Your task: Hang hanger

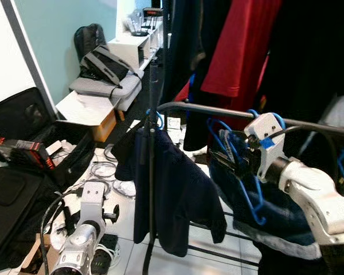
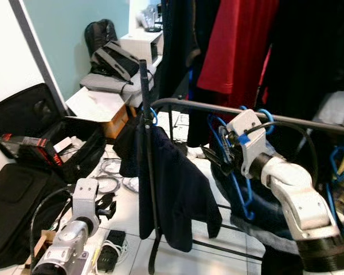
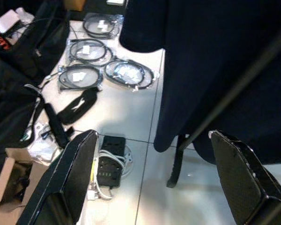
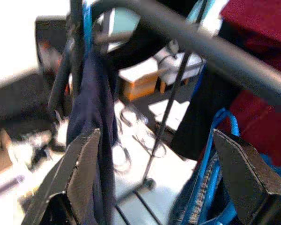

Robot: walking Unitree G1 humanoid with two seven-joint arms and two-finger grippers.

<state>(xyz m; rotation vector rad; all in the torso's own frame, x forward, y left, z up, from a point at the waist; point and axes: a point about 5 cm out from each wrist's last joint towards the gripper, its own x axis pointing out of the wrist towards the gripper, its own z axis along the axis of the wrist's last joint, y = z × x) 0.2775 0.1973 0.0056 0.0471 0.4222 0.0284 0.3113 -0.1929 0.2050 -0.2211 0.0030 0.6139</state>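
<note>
**Blue hanger at the rail, cluttered floor below**

We stood before a dark clothes rail [image 1: 218,110] that ran across a room with a pale tiled floor [image 3: 126,103] and a teal wall [image 1: 51,34]. A navy garment [image 1: 172,195] hung from the rail's left end beside its upright post [image 1: 153,143]; red clothing [image 1: 238,46] and black clothing hung behind. Our right tool [image 4: 154,187] was raised just below the rail, its fingers [image 4: 79,173] spread wide with nothing between them. The blue hanger [image 1: 241,172], carrying a denim garment [image 1: 269,217], hung at the rail just beside that tool; we could not tell whether its hook sat over the bar. Our left tool [image 3: 154,183] hung low over the floor, fingers wide apart and empty. On the tiles lay coiled cables [image 3: 129,74], a power strip [image 3: 107,164] and open black cases [image 1: 23,149]. Further off, a grey cushioned seat held a grey bag [image 1: 106,66].
</note>
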